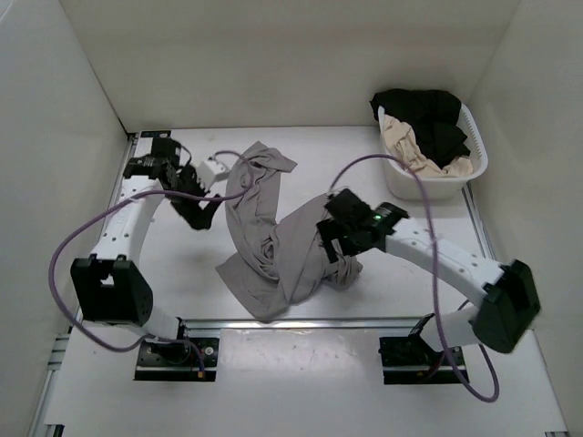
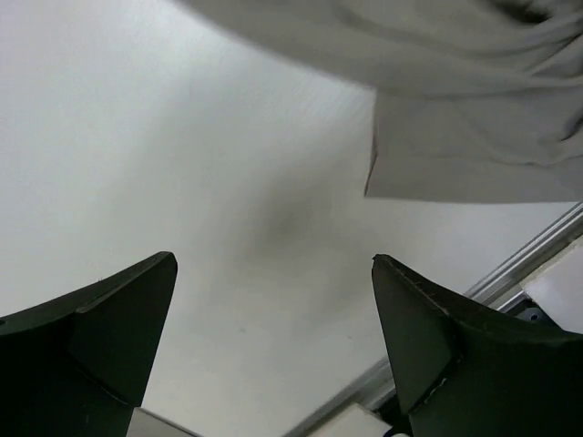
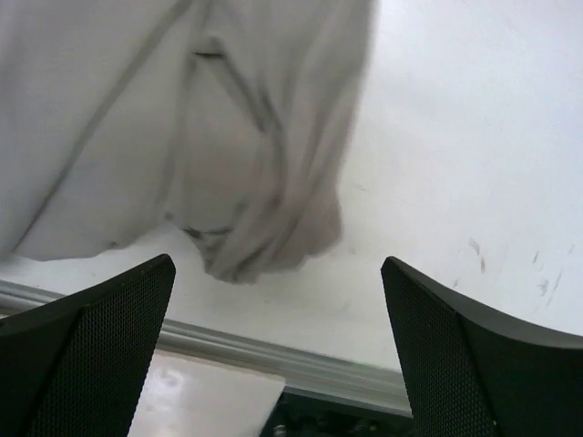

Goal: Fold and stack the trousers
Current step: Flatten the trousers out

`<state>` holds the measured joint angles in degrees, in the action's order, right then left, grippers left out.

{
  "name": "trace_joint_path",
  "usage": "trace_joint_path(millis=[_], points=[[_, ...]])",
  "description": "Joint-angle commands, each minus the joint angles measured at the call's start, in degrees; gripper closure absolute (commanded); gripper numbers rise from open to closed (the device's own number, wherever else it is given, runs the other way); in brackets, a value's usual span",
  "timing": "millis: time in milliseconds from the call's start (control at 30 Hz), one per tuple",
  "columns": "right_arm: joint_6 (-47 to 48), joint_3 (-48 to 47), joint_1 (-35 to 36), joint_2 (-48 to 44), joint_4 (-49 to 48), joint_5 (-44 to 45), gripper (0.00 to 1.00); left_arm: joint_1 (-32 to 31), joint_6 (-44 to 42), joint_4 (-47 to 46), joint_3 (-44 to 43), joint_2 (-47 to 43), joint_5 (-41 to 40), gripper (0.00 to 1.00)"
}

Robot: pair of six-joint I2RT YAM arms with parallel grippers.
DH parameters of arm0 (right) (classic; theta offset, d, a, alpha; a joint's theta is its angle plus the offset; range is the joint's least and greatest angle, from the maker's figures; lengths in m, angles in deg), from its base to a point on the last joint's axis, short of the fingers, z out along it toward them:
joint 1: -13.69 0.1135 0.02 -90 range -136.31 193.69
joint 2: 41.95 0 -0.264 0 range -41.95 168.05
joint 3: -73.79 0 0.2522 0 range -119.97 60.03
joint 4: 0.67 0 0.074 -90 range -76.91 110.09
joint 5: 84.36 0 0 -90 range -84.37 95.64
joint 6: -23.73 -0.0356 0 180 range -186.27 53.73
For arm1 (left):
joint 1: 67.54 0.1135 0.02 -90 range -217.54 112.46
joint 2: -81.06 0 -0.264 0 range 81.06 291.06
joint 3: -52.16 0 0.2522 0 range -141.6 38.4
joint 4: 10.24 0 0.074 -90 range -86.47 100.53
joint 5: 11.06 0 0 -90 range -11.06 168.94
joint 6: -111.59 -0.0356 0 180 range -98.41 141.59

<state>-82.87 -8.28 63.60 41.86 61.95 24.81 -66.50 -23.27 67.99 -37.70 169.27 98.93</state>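
The taupe-grey trousers (image 1: 264,246) lie crumpled in the middle of the table, one leg running back toward the far side and a bunched mass near the front rail. My left gripper (image 1: 202,211) hovers just left of that far leg, open, with bare table between its fingers (image 2: 109,328); the trousers' edge (image 2: 474,155) shows at the upper right of its view. My right gripper (image 1: 335,253) hangs over the bunched right part, open and empty, and a fold of the trousers (image 3: 255,182) lies on the table beyond its fingertips (image 3: 455,337).
A white laundry basket (image 1: 474,168) at the back right holds a black garment (image 1: 428,114) and a beige-cream one (image 1: 405,146). A metal rail (image 1: 301,321) runs along the table's front edge. White walls enclose the table on three sides.
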Motion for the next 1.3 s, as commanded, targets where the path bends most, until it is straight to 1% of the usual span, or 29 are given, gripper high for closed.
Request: trace_joint_path(millis=[0, 33, 67, 133, 167, 233, 267, 300, 333, 367, 400, 433, 467, 500, 533, 567, 600, 667, 700, 767, 833, 900, 967, 1000, 1067, 1133, 1167, 1200, 1267], points=[[-10.1, 7.3, -5.6, -10.7, -5.2, -2.7, 0.01, -5.7, -0.6, -2.9, -14.2, -10.0, 0.1, 0.0], [-11.0, 12.0, -8.0, -14.0, -7.3, -5.1, 0.01, -6.5, -3.2, -5.8, -17.6, -12.2, 11.3, 0.0], [-12.4, 13.9, -8.9, -15.1, -10.6, -8.3, 0.01, -6.5, -4.3, -7.8, -18.1, -14.2, 17.0, 0.0], [-12.4, 16.7, -11.1, -15.7, -12.8, -9.9, 0.01, -6.5, -6.6, -9.2, -12.9, -16.1, 25.8, 0.0], [-12.4, 18.2, -12.0, -15.7, -13.6, -9.9, 0.01, -6.5, -5.3, -10.1, -4.1, -15.6, 25.9, 0.0], [-10.0, 18.2, -14.2, -14.9, -14.1, -9.9, 0.01, -8.4, -3.1, -8.6, 3.1, -11.8, 25.9, 0.0], [-9.9, 18.2, -14.2, -14.1, -14.1, -9.1, 0.01, -11.1, -7.0, -2.0, 5.5, -9.7, 27.0, 0.0], [-9.4, 17.7, -14.7, -14.1, -13.4, -8.1, 0.01, -12.7, -11.8, 2.4, 5.5, -7.6, 28.6, 0.0], [-9.4, 17.7, -14.8, -14.1, -12.7, -7.1, 0.01, -14.3, -14.3, 3.5, 5.5, -4.2, 28.6, 0.0], [-10.4, 17.7, -14.8, -14.1, -12.7, -6.4, 0.01, -15.4, -11.5, 1.6, 5.5, -4.2, 28.6, 0.0], [-11.0, 17.7, -14.8, -14.1, -12.1, -5.8, 0.01, -16.6, -8.3, -0.6, 8.9, -4.2, 26.4, 0.0], [-12.2, 18.3, -14.8, -14.1, -12.1, -5.1, 0.01, -16.6, -5.2, -7.5, 11.6, -6.9, 21.7, 0.0], [-12.2, 18.3, -14.8, -14.1, -12.1, -5.1, 0.01, -17.7, -5.1, -11.5, 14.5, -8.7, 21.7, 0.0], [-13.3, 18.3, -14.8, -14.1, -12.1, -4.2, 0.01, -19.9, -3.1, -15.6, 17.4, -10.3, 14.4, 0.0], [-13.8, 18.8, -14.8, -14.1, -11.6, -3.7, 0.01, -20.9, -2.3, -21.6, 22.3, -11.5, 10.7, 0.0], [-13.8, 18.8, -14.8, -14.1, -11.6, -3.7, 0.01, -21.7, -1.6, -23.8, 24.4, -11.5, 7.5, 0.0], [-14.7, 18.8, -14.8, -13.3, -11.6, -3.7, 0.01, -23.3, 0.6, -25.5, 27.4, -11.5, 1.2, 0.0], [-15.5, 18.0, -14.2, -12.6, -9.5, -2.0, 0.01, -24.9, 2.9, -26.1, 27.9, -7.3, -4.0, 0.0], [-16.2, 17.2, -13.7, -12.6, -8.8, -0.4, 0.01, -24.9, 4.5, -24.1, 27.4, -5.4, -6.6, 0.0], [-16.2, 16.4, -13.7, -12.0, -7.6, 1.0, 0.01, -25.5, 5.1, -20.3, 25.1, 0.5, -6.6, 0.0], [-16.7, 15.8, -13.7, -12.0, -7.0, 1.0, 0.01, -25.5, 7.7, -20.8, 25.1, 3.2, -9.6, 0.0], [-16.7, 15.8, -13.2, -12.0, -7.0, 1.0, 0.01, -24.9, 8.7, -25.1, 27.5, 3.2, -12.2, 0.0], [-17.2, 15.8, -13.2, -12.0, -7.0, 1.7, 0.01, -24.9, 8.7, -30.9, 29.7, 2.0, -12.9, 0.0], [-17.8, 15.8, -12.6, -12.0, -6.4, 2.3, 0.01, -24.9, 8.7, -31.9, 30.2, 2.0, -12.9, 0.0], [-18.5, 15.8, -12.0, -12.0, -5.8, 3.5, 0.02, -24.9, 8.4, -31.9, 30.2, 4.0, -10.0, 0.0], [-19.0, 15.8, -12.0, -12.0, -5.8, 3.5, 0.02, -25.6, 9.1, -27.8, 30.2, 9.9, -8.1, 0.0], [-19.0, 15.8, -11.5, -12.0, -5.8, 4.1, 0.02, -25.6, 11.4, -26.5, 28.9, 12.5, -8.1, 0.0], [-19.5, 15.8, -11.5, -12.0, -5.8, 4.7, 0.02, -25.6, 12.7, -25.3, 27.8, 18.3, -8.1, 0.0], [-20.1, 15.8, -11.5, -12.0, -5.8, 4.7, 0.02, -25.6, 15.2, -20.5, 23.6, 23.6, -6.7, 0.0]])
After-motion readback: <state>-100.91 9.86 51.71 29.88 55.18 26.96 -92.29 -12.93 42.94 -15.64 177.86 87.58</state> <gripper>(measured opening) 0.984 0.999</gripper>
